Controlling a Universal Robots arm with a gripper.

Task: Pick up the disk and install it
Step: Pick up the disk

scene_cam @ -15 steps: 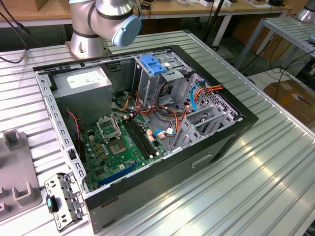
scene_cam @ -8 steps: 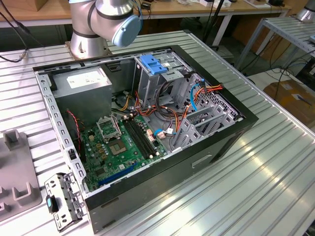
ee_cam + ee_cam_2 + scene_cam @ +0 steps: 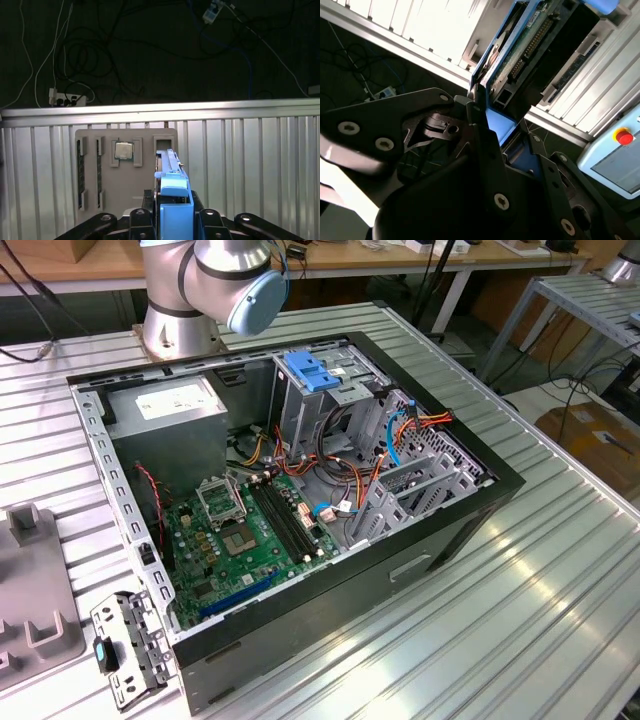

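In the exterior view, an open black desktop computer case [image 3: 400,570] lies on its side on the ribbed aluminium tabletop [image 3: 520,620], filling the middle. Inside it I count one green motherboard [image 3: 240,540] toward seven o'clock, one grey box-shaped power supply [image 3: 170,410] at ten o'clock and one tall grey metal drive cage [image 3: 320,400] at twelve o'clock. The cage is topped by a blue plastic latch piece [image 3: 312,372]. A thin blue cable [image 3: 395,435] hangs just beside the cage. The silver robot arm base [image 3: 200,290] stands at eleven o'clock, cut off by the frame edge. A grey moulded tray [image 3: 35,590] is half cut off at eight o'clock, with a small perforated metal bracket [image 3: 130,640] beside it.

In the second wrist view, the black claw [image 3: 502,135] is clamped on the disk [image 3: 555,45]. This is a dark hard drive in a bright blue plastic carrier, seen edge-on, and it is held in the air above the tabletop. Its green circuit side and connector row face the camera, and its far end is cut off. One red push button [image 3: 623,136] sits on a pale blue box [image 3: 615,165].

In the first wrist view, the disk [image 3: 172,200] rises as a narrow blue edge between two black fingers [image 3: 141,220], above a grey parts tray [image 3: 125,200]. The tray holds one square silver processor [image 3: 123,150]. There are thin dark sticks in its slots, too small to count. Beyond the tabletop, cables and one white power strip [image 3: 67,97] lie on the dark floor.
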